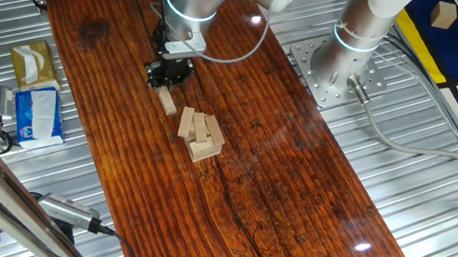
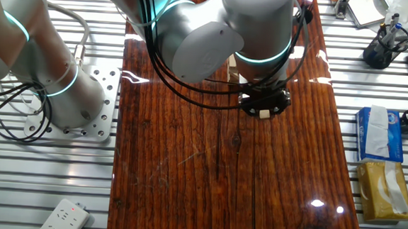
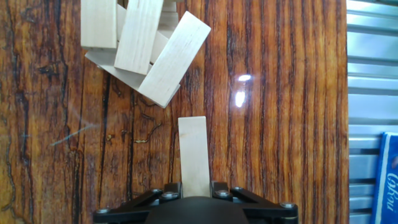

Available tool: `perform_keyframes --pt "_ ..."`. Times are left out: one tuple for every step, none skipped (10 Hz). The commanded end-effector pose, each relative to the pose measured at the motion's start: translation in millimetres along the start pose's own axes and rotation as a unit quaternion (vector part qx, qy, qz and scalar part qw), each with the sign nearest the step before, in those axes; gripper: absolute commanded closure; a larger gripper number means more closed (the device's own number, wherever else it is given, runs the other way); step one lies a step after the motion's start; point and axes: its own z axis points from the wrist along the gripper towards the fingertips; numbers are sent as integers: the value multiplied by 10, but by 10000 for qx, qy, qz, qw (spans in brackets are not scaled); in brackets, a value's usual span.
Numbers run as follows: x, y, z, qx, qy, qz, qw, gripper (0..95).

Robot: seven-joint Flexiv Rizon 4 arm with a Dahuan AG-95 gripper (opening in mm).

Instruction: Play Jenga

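Observation:
The Jenga pile (image 1: 199,135) is a low, untidy heap of pale wooden bars near the middle of the dark wood table (image 1: 294,187). In the hand view the pile (image 3: 140,50) lies at the top left, with its bars fanned out. One separate Jenga bar (image 3: 193,155) lies lengthwise below the pile, apart from it. My gripper (image 3: 194,186) has its jaws above this bar's near end. In one fixed view the gripper (image 1: 167,75) stands over the bar (image 1: 167,101). In the other fixed view the arm hides most of the pile, and the bar's end (image 2: 263,114) shows under the gripper (image 2: 264,107).
A tan tissue box (image 1: 35,64) and a blue packet (image 1: 35,113) sit left of the table on the metal bench. A second arm's base plate (image 1: 329,71) is at the back right. A single wooden cube (image 1: 442,15) lies far right. A power strip (image 2: 63,216) lies nearby.

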Motion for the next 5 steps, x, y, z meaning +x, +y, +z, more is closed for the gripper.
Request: perform_keyframes --pt "0 -7 5 8 5 3 10000 950" --pt "0 -7 6 7 8 -4 10000 950" --pt "0 -7 6 7 11 -10 10000 950" --pt "0 -7 7 7 12 -15 10000 950" --pt "0 -7 7 5 14 -21 10000 950"
